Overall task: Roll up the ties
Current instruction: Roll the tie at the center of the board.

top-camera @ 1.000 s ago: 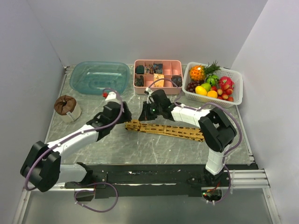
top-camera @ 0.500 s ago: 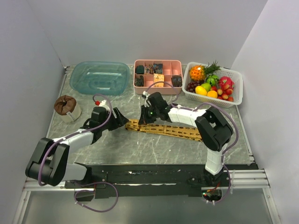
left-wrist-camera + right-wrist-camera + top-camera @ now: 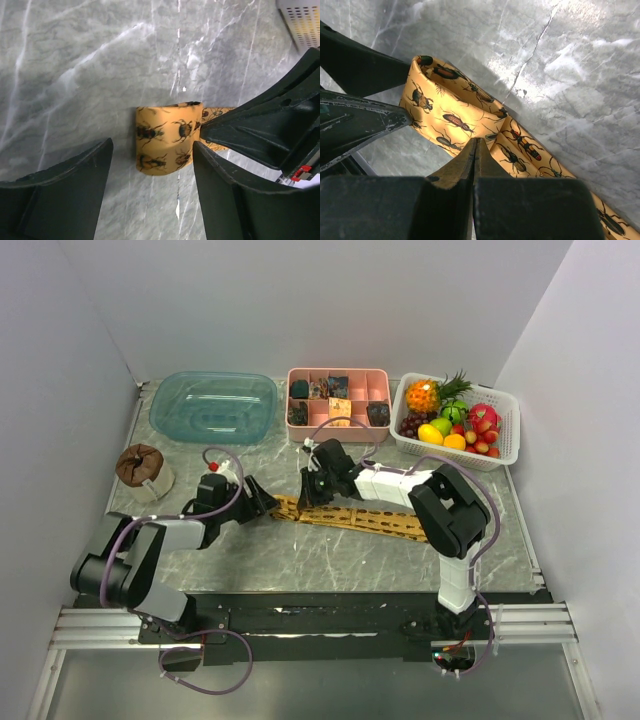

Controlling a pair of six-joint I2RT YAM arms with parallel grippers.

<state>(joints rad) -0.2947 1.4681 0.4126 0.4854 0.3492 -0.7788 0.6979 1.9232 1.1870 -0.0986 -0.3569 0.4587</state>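
**Starting the roll, seen from the near edge of the counter (image 3: 300, 565); 12 o'clock is the far wall.** The tie (image 3: 365, 519), golden-yellow with a dark print, lies flat at mid-counter. It runs from its folded end at 9 o'clock towards 4 o'clock. In the left wrist view that end (image 3: 167, 145) is doubled over once into a short, loose first turn.

The left tool (image 3: 264, 502) comes in from 9 o'clock with its jaws wide, one finger on each side of the fold and neither touching it. The right tool (image 3: 304, 500) has its jaws closed to a single point. It bears down on the cloth just towards 3 o'clock of the fold (image 3: 451, 119); whether any cloth is nipped cannot be told.

To do this step well, in my judgement, the left tool should close across the full width of the fold, square to the tie's long axis, so the turn does not skew. The right tool should pin the strip only until that grip is firm, then lift clear so the roll can travel towards 3 o'clock. A loose core is likely to spring open.
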